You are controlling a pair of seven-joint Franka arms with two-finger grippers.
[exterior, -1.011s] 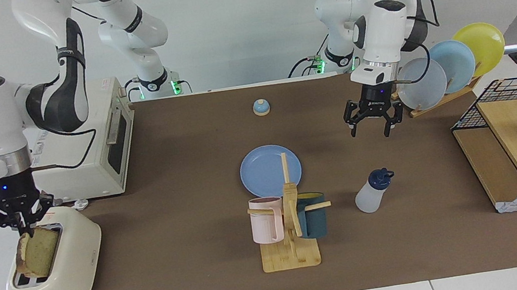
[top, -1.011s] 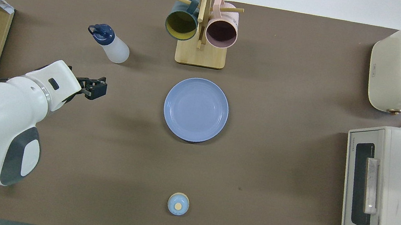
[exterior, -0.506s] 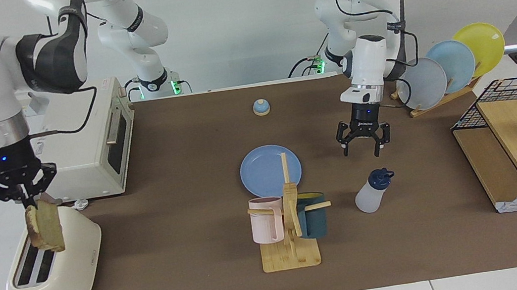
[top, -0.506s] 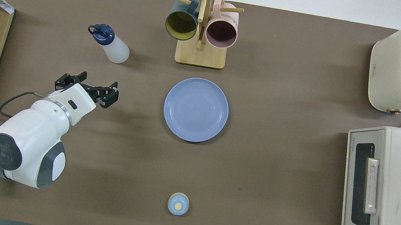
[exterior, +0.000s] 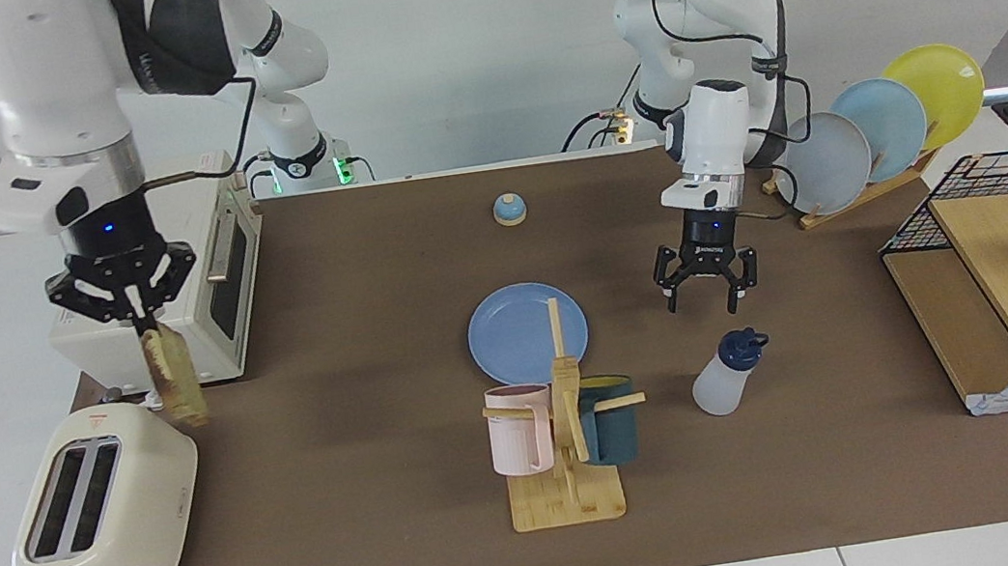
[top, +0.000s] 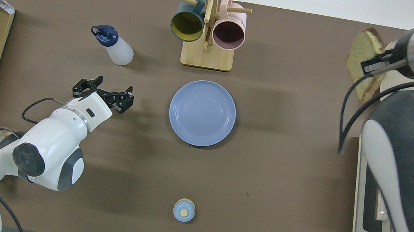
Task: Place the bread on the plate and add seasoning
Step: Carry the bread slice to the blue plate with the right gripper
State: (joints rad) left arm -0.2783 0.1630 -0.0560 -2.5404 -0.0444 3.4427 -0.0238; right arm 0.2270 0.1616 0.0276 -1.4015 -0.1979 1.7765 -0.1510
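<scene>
The bread [exterior: 174, 380] [top: 358, 59] hangs on edge in the air, with my right gripper [exterior: 145, 328] [top: 373, 65] shut on its top crust. It is over the table just beside the toaster [exterior: 106, 516], whose slots are empty. The blue plate [exterior: 527, 331] [top: 202, 113] lies bare mid-table. The seasoning [exterior: 727, 376] [top: 113, 45], a white bottle with a navy cap, stands toward the left arm's end, farther from the robots than the plate. My left gripper [exterior: 707, 299] [top: 102, 93] hangs open over the table between plate and bottle, touching neither.
A wooden mug rack [exterior: 564, 441] [top: 208, 29] with a pink and a dark mug stands beside the plate, farther from the robots. A toaster oven [exterior: 213, 292] [top: 372, 225], a small bell [exterior: 509, 210] [top: 184, 210], a plate rack [exterior: 873, 127] and a wire basket shelf [exterior: 1000, 276] line the table's ends.
My right gripper has lifted the bread out of the toaster and carried it up and toward the table's middle. My left gripper has come down and moved closer to the plate and the bottle.
</scene>
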